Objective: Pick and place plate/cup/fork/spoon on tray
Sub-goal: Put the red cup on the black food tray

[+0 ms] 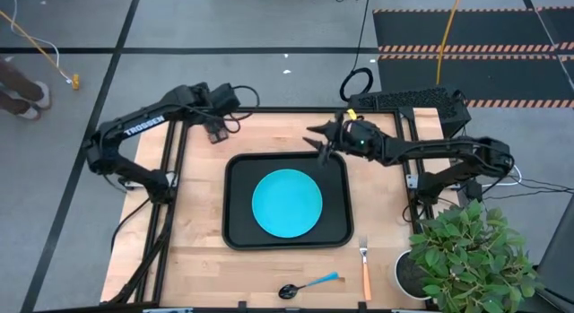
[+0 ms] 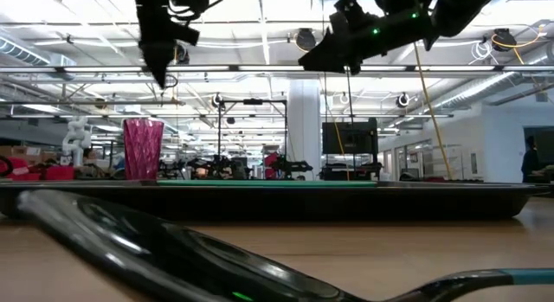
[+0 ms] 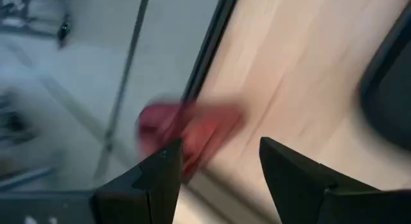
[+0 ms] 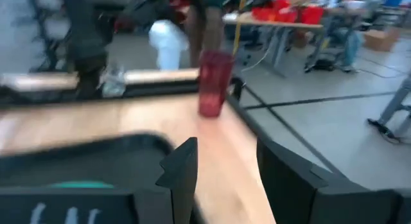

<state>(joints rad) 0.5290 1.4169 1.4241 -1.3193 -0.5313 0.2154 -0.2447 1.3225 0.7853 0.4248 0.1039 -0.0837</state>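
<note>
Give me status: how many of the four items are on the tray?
One. The plate lies in the tray. Nothing is held: the right gripper is open above the tray's far edge, and the left gripper is open over the cup at the far table edge. Fork and spoon still lie on the table.

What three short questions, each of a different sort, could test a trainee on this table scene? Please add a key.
1. True or false: the plate lies in the tray, and the right gripper hangs over the tray's far right corner.
2. Which things lie on the bare table in front of the tray? A) the fork and the spoon; B) only the plate; C) nothing.
3. Fill in: the cup stands upright on the table outside the tray, near the left gripper, whose fingers are ____.

Key: 1 true; 2 A; 3 open.
</note>
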